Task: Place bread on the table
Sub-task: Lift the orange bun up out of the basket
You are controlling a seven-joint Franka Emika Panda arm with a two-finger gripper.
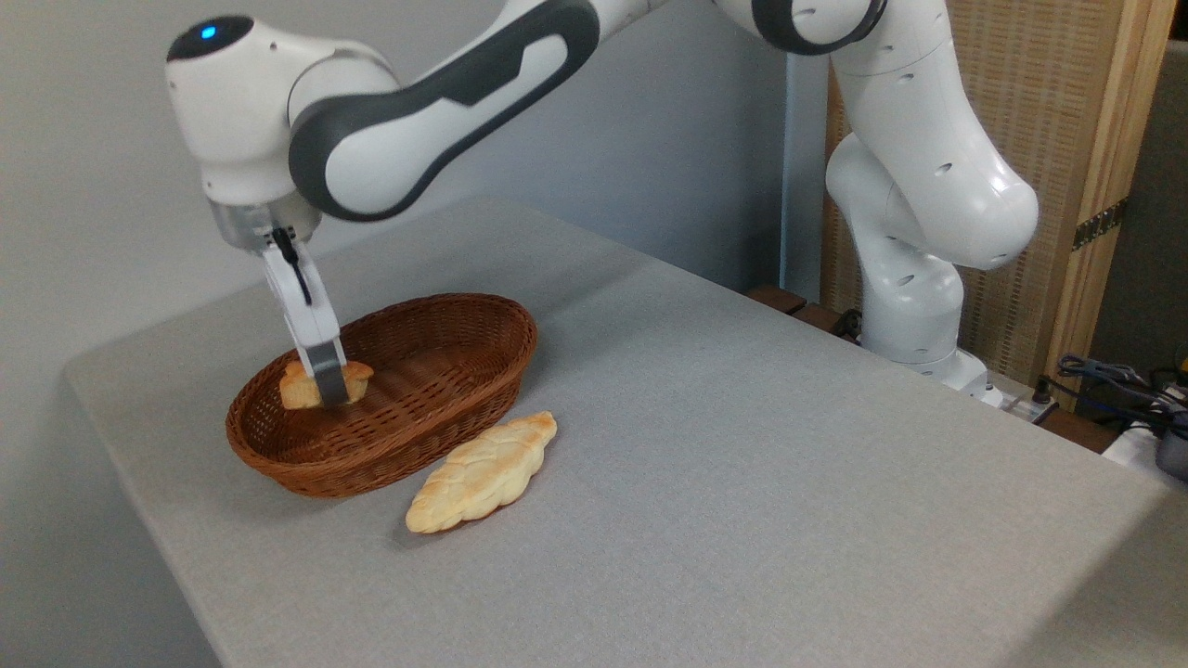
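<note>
Wicker first: the brown oval basket [408,408] sat on the left half of the worktop [742,464], its woven ribbed wall curving up to a braided rim, and inside it, toward the left end, was the bread [302,385], a small roundish orange-brown bun with a lumpy folded top. Down into that basket reached the end effector [327,390], and only one slim grey-tipped white finger [325,366] was plainly visible, crossing the front of the bun; the other was hidden, so whether it was clamped on the bun or merely alongside it could not be told. Glossy white arm shells with dark grey joints arched overhead from the base at the right. Outside the basket, just in front of its right end and lying flat on the plain light grey, cloth-like surface, was the braided loaf [483,473], long, pale golden, plaited and tapering at both tips.
</note>
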